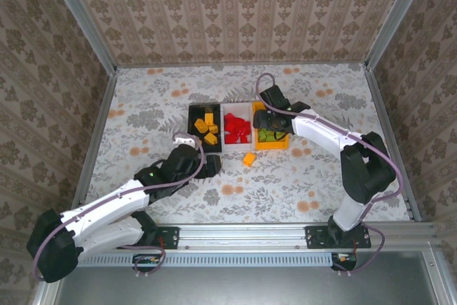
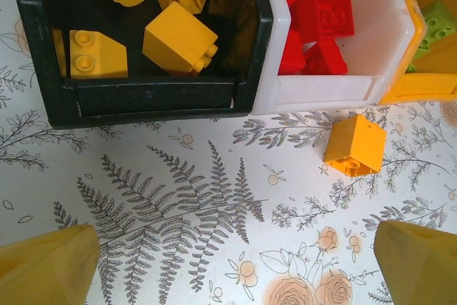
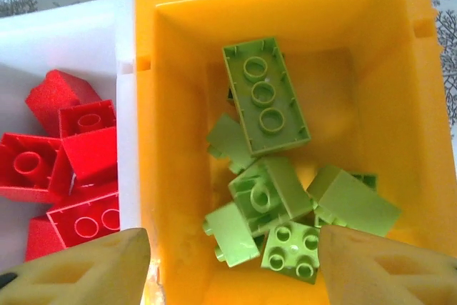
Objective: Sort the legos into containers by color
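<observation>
Three containers stand side by side: a black bin (image 1: 191, 123) holding orange legos (image 2: 180, 38), a white bin (image 1: 237, 108) holding red legos (image 3: 78, 148), and an orange-yellow bin (image 3: 171, 141) holding light green legos (image 3: 265, 94). One loose orange lego (image 2: 355, 146) lies on the table just in front of the white bin (image 2: 321, 91). My right gripper (image 3: 235, 269) hangs open over the orange-yellow bin (image 1: 272, 146), with nothing between its fingers. My left gripper (image 2: 232, 269) is wide open and empty above bare table in front of the black bin (image 2: 143, 98), left of the loose lego (image 1: 249, 158).
Flower-patterned cloth covers the table (image 1: 143, 105), and patterned walls close in the back and both sides. Open table lies left, right and behind the bins. The right arm (image 1: 321, 133) reaches in from the right.
</observation>
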